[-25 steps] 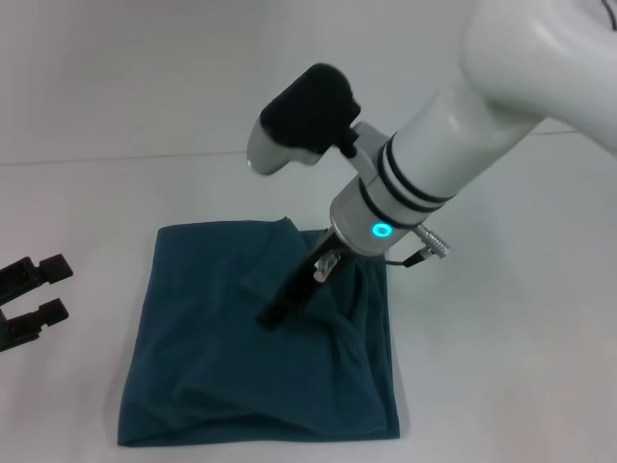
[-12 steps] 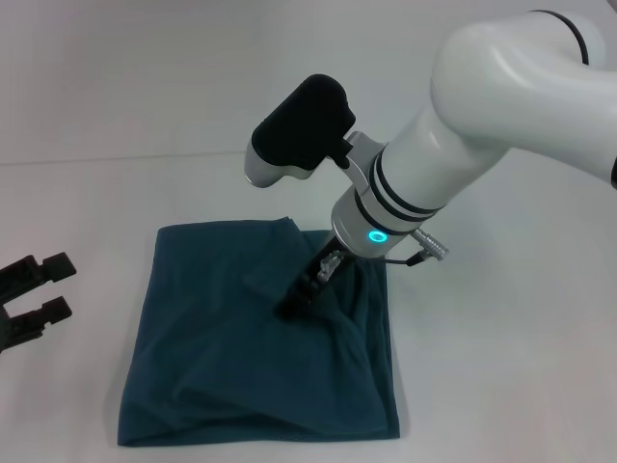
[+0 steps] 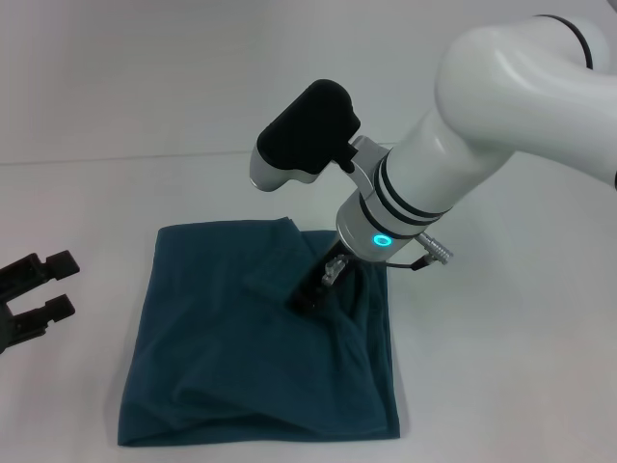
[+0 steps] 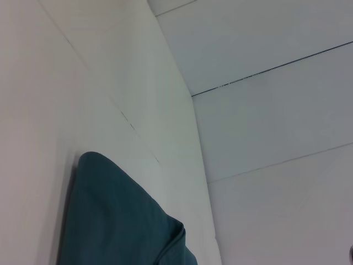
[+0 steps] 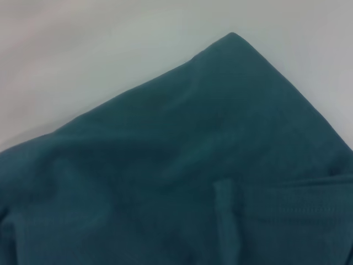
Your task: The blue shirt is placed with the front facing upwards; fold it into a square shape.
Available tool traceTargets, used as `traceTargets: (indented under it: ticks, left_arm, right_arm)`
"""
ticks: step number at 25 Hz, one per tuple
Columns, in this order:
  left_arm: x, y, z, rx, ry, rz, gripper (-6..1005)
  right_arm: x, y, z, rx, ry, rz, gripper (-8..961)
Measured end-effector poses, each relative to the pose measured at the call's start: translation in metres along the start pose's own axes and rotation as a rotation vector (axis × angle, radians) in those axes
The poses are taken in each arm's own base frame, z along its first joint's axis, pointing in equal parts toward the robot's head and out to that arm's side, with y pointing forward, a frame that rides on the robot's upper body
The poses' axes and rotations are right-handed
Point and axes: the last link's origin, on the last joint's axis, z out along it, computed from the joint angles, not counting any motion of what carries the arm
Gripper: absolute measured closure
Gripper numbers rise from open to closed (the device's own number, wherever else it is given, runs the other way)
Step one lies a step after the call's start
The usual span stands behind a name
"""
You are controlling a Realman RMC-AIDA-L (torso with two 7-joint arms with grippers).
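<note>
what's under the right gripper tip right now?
The blue shirt, folded into a rough square on the white table. The right gripper points down into a raised fold near its middle. The layers beneath are hidden. The left gripper sits off to the side.

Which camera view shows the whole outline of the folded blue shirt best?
The head view: the blue shirt lies there complete, all edges visible, with the right gripper down on its upper middle and the left gripper off to the side. The right wrist view shows only cloth and one corner up close; the left wrist view shows only one corner.
</note>
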Motion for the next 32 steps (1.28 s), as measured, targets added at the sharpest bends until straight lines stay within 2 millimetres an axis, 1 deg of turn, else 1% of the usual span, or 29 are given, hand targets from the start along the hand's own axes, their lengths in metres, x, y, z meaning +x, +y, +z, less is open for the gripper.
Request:
traceTargets:
  ticks: [5,8,10,13,16,19,27,32]
  left_arm:
    - [0.0,0.0,0.001,-0.001,0.0,0.0,111]
    - [-0.001,0.0,0.001,-0.001,-0.002,0.001,111]
    - [-0.001,0.0,0.001,-0.001,-0.004,0.001,111]
    - [-0.002,-0.001,0.0,0.001,-0.004,-0.002,111]
    - [-0.002,-0.001,0.0,0.0,-0.003,-0.005,111]
    - [-0.002,0.0,0.0,-0.001,-0.004,-0.004,111]
    - [-0.002,-0.001,0.001,0.0,-0.004,-0.003,111]
    - [-0.001,0.0,0.002,-0.002,-0.002,-0.005,111]
  right_arm:
    - [0.0,-0.002,-0.001,0.001,-0.001,0.018,505]
    - [0.002,-0.001,-0.002,-0.003,0.003,0.028,739]
    - [0.003,0.0,-0.005,-0.009,0.0,0.037,776]
    - [0.005,-0.002,-0.014,-0.004,-0.013,0.057,831]
    - [0.009,-0.009,-0.024,0.031,-0.022,0.077,886]
    - [0.015,-0.016,-0.027,0.045,-0.017,0.118,941]
    - [0.027,-0.04,-0.035,0.027,-0.078,0.278,927]
    - [0.034,-0.043,-0.029,-0.004,-0.085,0.338,917]
